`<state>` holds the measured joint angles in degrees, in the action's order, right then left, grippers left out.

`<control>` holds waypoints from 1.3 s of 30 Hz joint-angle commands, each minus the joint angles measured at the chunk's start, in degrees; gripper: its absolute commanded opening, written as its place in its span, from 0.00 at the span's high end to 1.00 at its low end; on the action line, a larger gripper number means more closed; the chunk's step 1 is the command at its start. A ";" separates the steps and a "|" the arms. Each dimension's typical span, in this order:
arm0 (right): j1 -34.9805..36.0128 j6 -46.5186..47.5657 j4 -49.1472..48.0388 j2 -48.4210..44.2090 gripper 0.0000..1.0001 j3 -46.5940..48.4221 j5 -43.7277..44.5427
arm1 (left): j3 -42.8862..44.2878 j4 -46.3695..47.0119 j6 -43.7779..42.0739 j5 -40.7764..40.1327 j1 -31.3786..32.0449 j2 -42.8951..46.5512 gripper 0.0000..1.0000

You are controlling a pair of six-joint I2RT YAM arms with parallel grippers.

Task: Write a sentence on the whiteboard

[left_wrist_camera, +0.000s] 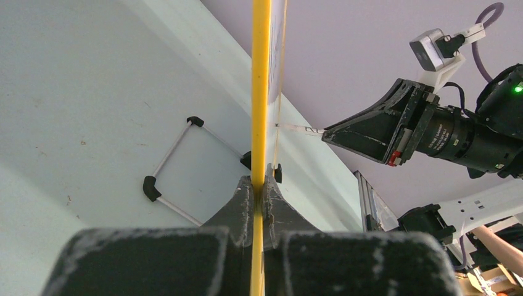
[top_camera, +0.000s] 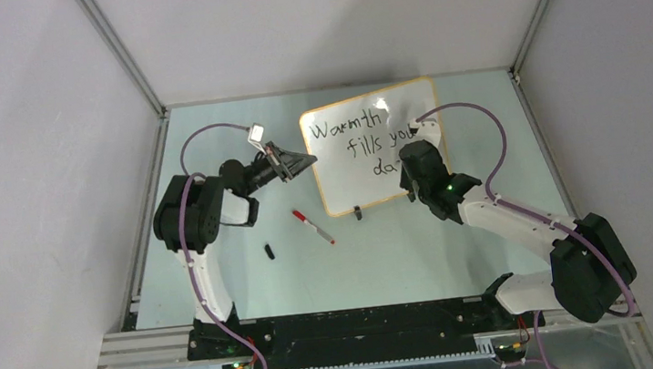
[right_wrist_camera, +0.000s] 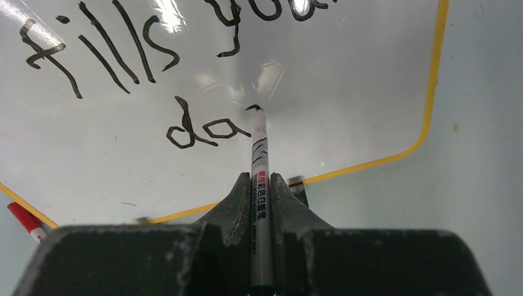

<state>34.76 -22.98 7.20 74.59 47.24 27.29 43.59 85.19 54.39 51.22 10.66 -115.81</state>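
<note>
The whiteboard (top_camera: 366, 157) sits on the counter (top_camera: 251, 284), near the far middle. It seems to lean back on a thin wire stand (left_wrist_camera: 168, 161). The sentence (right_wrist_camera: 123, 61) is on it in black. You can read "Warmth", "fills you" and "da". The right arm hides some letters from above, and the last word looks not yet done.

The left fingers (left_wrist_camera: 247, 196) are clenched on the board's orange frame at its left side. That is a good place to hold. The board looks thin, stiff and light, and its face is shiny and slippery. The frame gives a firm edge to pinch. The board has only small black feet, so I think a push from the pen could slide or tip it if nothing held it.

The right fingers (right_wrist_camera: 245, 192) are clenched on a marker (right_wrist_camera: 259, 154), around the middle of its body. Its tip touches the board just right of the "a". The marker is thin, smooth and light, so it could slip or twist in the grip. A grip close to the tip would keep it steadier. I think it needs only a soft press, since a hard one would bend the board back.

The ink may be wet, so it is best not to rub it.

A red marker (top_camera: 313, 226) and a small black cap (top_camera: 269, 251) lie on the counter nearby.
</note>
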 commanded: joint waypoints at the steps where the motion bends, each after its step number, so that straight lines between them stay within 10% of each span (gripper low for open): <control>1: 0.15 -1.14 1.38 0.21 1.00 0.04 -0.34 | -0.03 2.35 -0.95 0.65 0.55 2.65 1.00; 39: -1.31 -0.80 0.51 0.20 1.00 1.40 1.13 | -0.20 2.35 -1.14 0.67 0.52 2.69 1.00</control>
<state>34.02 -23.94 9.34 74.59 47.24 26.96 43.59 85.19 54.02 51.24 10.68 -115.72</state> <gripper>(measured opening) 0.139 0.022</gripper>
